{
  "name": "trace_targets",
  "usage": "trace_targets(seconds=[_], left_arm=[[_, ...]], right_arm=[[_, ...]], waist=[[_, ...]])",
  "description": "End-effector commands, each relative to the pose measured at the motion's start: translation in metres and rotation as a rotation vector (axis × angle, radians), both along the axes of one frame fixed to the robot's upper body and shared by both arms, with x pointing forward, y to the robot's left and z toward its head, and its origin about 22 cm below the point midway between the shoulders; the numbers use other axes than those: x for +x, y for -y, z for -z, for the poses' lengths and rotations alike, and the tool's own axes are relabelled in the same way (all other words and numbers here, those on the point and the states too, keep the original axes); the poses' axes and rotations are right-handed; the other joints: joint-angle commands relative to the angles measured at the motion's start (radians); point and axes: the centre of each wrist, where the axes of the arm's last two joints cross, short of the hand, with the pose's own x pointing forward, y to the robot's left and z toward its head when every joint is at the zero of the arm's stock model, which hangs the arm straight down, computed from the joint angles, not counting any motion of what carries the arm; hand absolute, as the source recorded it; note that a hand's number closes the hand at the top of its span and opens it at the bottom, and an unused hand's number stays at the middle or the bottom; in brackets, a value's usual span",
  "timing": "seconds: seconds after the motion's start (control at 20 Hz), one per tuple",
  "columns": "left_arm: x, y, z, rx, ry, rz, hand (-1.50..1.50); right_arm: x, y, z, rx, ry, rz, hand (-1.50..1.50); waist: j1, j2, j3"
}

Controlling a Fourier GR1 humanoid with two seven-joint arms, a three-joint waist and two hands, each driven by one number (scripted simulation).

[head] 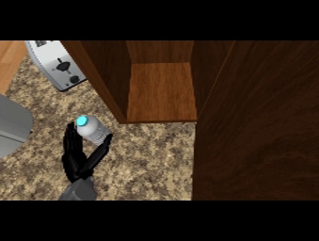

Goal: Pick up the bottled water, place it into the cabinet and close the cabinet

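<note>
left hand [75, 160] brackets the bottled water [91, 128] on the tabletop [148, 155], fingers [70, 139] spread, not closed, seemingly set to grasp it for the open cabinet [162, 89].

The cabinet [163, 89] stood open toward the counter [148, 155], and the way to its shelf was free. Its door [266, 122] rose like a dark wall along the right of this way, and its side panel [99, 70] closed the left. Between the bottled water [91, 128] and the opening lay only counter. A toaster [59, 66] and a grey object [2, 122] stood further left.
</note>
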Motion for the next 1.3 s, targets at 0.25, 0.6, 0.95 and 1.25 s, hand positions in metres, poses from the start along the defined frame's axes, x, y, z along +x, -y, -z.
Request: trace_targets(seconds=[0.25, 0.6, 0.95, 1.25], left_arm=[[0.014, 0.001, 0.007, -0.092, 0.118, -0.026, 1.5], [0.015, 0.013, 0.011, -0.095, 0.13, 0.099, 1.5], [-0.017, -0.002, 0.023, -0.11, 0.14, 0.601, 1.5], [0.006, 0.003, 0.004, -0.139, 0.168, 0.662, 1.5]], right_arm=[[0.002, -0.001, -0.019, 0.024, 0.042, 0.004, -1.5], [-0.009, -0.002, -0.018, 0.017, 0.009, -0.016, -1.5], [-0.013, 0.0, -0.023, 0.021, 0.023, 0.013, -1.5], [-0.007, 0.002, -0.018, 0.023, 0.013, 0.018, -1.5]], waist=[[0.006, 0.003, 0.0], [-0.001, -0.002, 0.001], [0.014, -0.01, 0.003], [0.02, -0.006, 0.003]])
